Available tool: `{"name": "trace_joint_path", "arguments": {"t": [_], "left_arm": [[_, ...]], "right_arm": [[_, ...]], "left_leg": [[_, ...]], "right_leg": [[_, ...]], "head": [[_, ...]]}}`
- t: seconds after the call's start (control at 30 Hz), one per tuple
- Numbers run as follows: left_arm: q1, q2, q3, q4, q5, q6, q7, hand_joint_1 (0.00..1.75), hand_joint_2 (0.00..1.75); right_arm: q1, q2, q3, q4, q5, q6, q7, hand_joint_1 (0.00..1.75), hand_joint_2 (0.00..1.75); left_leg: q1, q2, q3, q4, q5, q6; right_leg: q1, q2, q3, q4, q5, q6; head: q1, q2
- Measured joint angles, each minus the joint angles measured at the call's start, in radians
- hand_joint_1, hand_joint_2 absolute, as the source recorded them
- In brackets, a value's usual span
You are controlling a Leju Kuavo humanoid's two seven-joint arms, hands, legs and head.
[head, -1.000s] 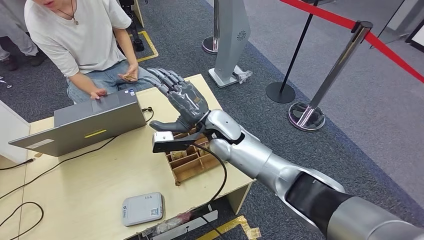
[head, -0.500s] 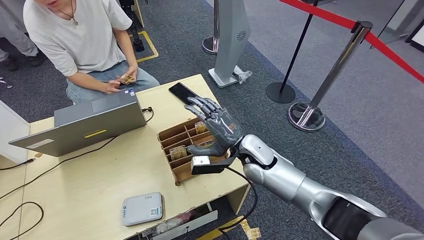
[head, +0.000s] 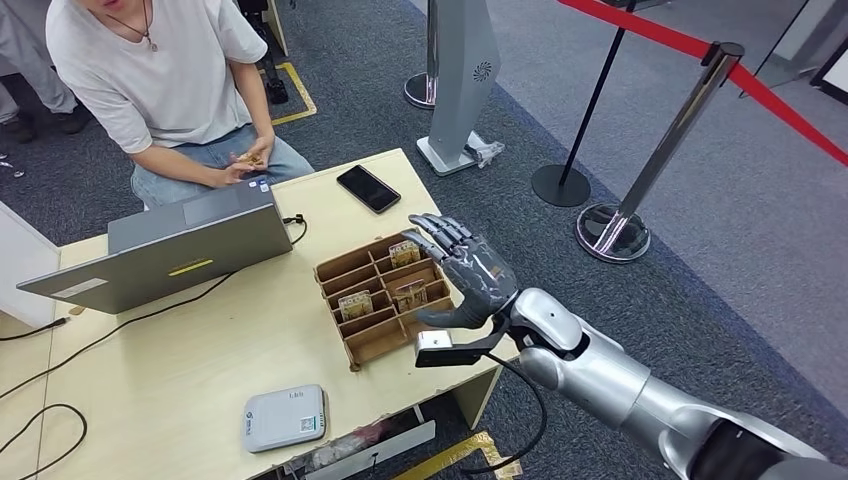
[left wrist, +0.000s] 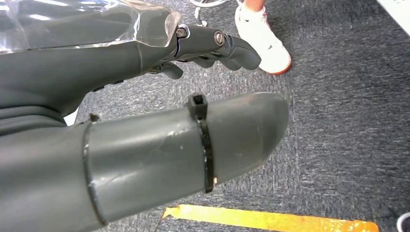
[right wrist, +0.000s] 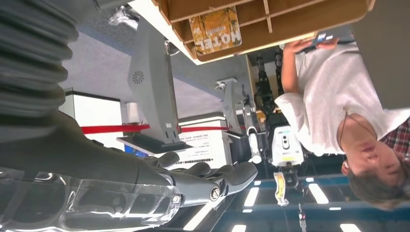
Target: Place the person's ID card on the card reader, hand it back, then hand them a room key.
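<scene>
The right hand (head: 468, 272) hangs over the near-right corner of the table (head: 190, 370) with its fingers stretched out, slightly spread, and nothing in them. The left hand (left wrist: 145, 96) hangs low over the carpet, fingers loosely extended, also holding nothing.

The room keys sit in the tray (head: 352, 278) — a cardboard divider box just beside the right hand, on its thumb side and a little ahead of the fingertips. One key card (head: 404, 253) stands in the slot nearest the fingertips, another (head: 410, 295) close under the palm's edge, a third (head: 355, 304) further off toward the tray's middle. The right wrist view shows one of them printed "HOTEL". The person (head: 160, 80) sits well beyond the fingertips, across the table, both hands together on something small; whether that is the ID card or a key I cannot tell. The reader (head: 286, 417) lies well off to the thumb side, near the table's front edge, with nothing on it.

A key card should be light, thin, stiff and smooth — likely slippery against hard fingers. It stands on edge between dividers, so the exposed top edge looks like the only place to take it: a pinch on the two flat faces, then a straight lift. The cardboard tray is light too and may shift or rise with the card if it binds.
</scene>
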State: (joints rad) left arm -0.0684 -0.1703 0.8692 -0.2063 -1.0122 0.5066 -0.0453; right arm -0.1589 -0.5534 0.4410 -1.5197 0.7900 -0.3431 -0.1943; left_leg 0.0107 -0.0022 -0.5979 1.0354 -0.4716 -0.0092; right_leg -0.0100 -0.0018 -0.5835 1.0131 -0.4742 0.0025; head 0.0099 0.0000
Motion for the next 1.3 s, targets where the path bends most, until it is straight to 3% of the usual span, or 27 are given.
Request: {"name": "trace_joint_path", "arguments": {"t": [0.33,0.47,0.83,1.03,1.3], "left_arm": [[0.0,0.0,0.0,0.0,-0.004,0.0,0.01,0.0,0.0],[0.0,0.0,0.0,0.0,-0.004,0.002,0.014,0.0,0.0],[-0.001,0.0,0.0,0.0,-0.004,0.002,0.03,0.0,0.0],[0.0,0.0,0.0,0.0,-0.006,0.01,0.032,0.0,0.0],[-0.001,-0.002,0.0,0.0,-0.008,0.013,0.032,0.0,0.0]], "right_arm": [[0.002,-0.012,0.0,-0.012,-0.004,0.083,-0.004,0.0,1.75],[-0.026,-0.019,0.0,-0.015,-0.03,0.194,-0.005,0.0,1.75],[-0.126,-0.019,0.027,0.02,-0.063,0.348,0.005,0.0,1.75],[-0.149,-0.023,0.034,0.037,-0.077,0.364,0.017,0.03,1.75],[-0.144,-0.033,0.034,0.038,-0.084,0.36,0.029,0.26,1.75]], "left_leg": [[0.0,0.0,0.0,0.0,0.0,0.0],[0.0,0.0,0.0,0.0,0.0,0.0],[0.0,0.0,0.0,0.0,0.0,0.0],[0.0,0.0,0.0,0.0,0.0,0.0],[0.0,0.0,0.0,0.0,0.0,0.0]], "right_leg": [[0.0,0.0,0.0,0.0,0.0,0.0],[0.0,0.0,0.0,0.0,0.0,0.0],[0.0,0.0,0.0,0.0,0.0,0.0],[0.0,0.0,0.0,0.0,0.0,0.0],[0.0,0.0,0.0,0.0,0.0,0.0]], "head": [[0.0,0.0],[0.0,0.0],[0.0,0.0],[0.0,0.0],[0.0,0.0]]}}
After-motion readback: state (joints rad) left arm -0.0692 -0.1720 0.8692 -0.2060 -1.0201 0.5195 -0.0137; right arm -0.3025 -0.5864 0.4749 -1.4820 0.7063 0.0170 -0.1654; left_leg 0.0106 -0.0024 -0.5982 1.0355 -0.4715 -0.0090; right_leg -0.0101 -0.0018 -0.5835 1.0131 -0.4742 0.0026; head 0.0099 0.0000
